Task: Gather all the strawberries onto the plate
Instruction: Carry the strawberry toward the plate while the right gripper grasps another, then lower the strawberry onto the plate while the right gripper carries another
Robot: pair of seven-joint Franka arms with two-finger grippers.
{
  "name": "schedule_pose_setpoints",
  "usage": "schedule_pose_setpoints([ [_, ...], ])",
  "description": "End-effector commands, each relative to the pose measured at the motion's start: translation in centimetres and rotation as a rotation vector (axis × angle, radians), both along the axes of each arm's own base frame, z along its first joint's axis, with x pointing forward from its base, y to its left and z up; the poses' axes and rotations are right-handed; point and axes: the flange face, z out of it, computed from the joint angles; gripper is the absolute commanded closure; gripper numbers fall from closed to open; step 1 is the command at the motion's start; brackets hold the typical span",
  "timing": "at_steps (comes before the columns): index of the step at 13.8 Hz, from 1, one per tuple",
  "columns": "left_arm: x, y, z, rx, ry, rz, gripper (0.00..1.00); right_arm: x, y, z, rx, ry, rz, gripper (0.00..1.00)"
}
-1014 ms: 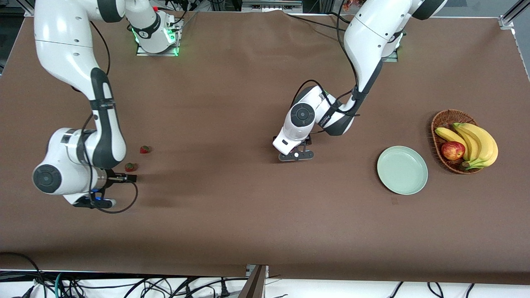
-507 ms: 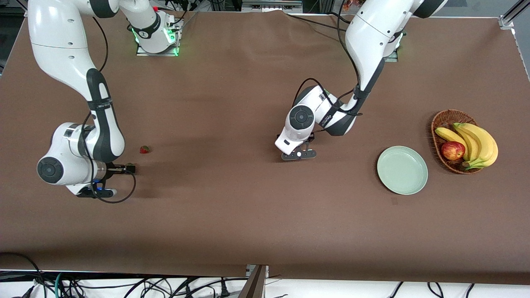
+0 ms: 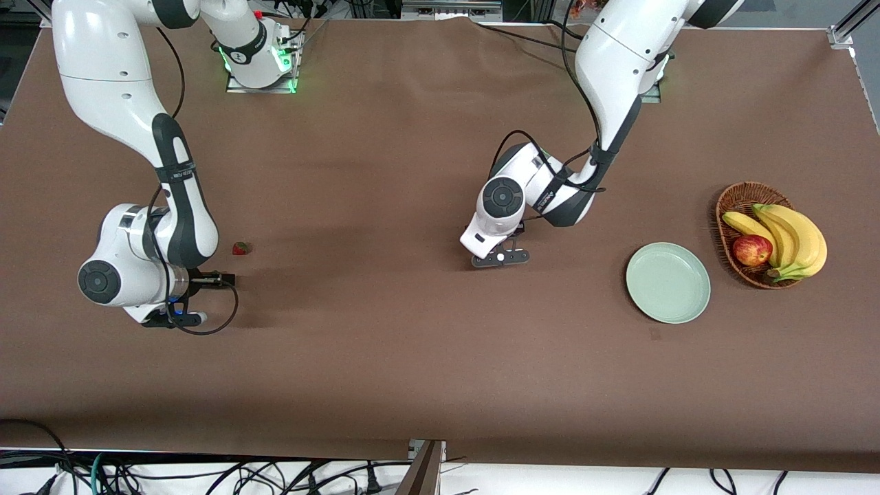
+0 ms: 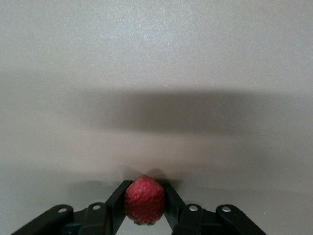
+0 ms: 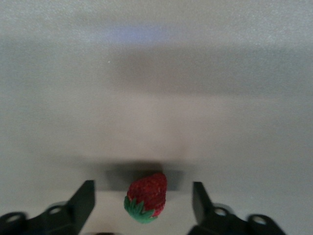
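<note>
In the front view the left claw (image 3: 500,256) is covered by its own wrist housing, so the strawberry (image 4: 144,199) clamped in it is hidden there. The lower end of that berry shows just above the left wrist view's bottom edge. The right claw (image 5: 143,203) is likewise masked by the arm in the front view, and the second strawberry (image 5: 146,197) between its fingers is concealed there. Its finger bases are cropped at six o'clock. Both arms' upper links are cut by the front view's top edge.
</note>
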Motion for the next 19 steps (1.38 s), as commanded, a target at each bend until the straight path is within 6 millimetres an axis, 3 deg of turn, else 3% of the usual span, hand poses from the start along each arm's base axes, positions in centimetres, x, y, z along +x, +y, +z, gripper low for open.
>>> schedule_pose_setpoints([
  [1, 0.5, 0.8, -0.7, 0.023, -0.015, 0.024, 0.79, -0.6, 0.0, 0.3, -0.001, -0.007, 0.023, 0.54],
  [5, 4.1, 4.7, 4.9, 0.029, -0.008, 0.090, 0.79, -0.6, 0.0, 0.4, -0.001, -0.007, 0.024, 0.90],
  [7, 5.6, 7.2, 7.1, 0.048, 0.027, 0.094, 0.79, -0.2, 0.1, 0.9, 0.000, -0.017, 0.023, 0.92],
  [9, 7.1, 11.0, 9.1, 0.051, 0.069, 0.048, 0.78, 1.1, 1.0, 2.4, 0.008, -0.052, 0.024, 0.92],
  [10, 7.7, 12.8, 10.0, 0.048, 0.084, 0.027, 0.77, 1.6, 2.6, 3.2, 0.013, -0.071, 0.041, 0.92],
  [13, 8.6, 18.2, 10.5, 0.035, 0.160, -0.071, 0.75, 3.3, 10.0, 4.7, 0.050, -0.127, 0.048, 0.92],
  [17, 8.8, 22.6, 9.6, 0.023, 0.213, -0.168, 0.72, 2.1, 20.6, 5.1, 0.054, -0.149, -0.080, 0.92],
  [19, 9.5, 26.0, 9.4, 0.005, 0.226, -0.238, 0.72, 1.0, 25.8, 6.0, 0.054, -0.165, -0.112, 0.92],
])
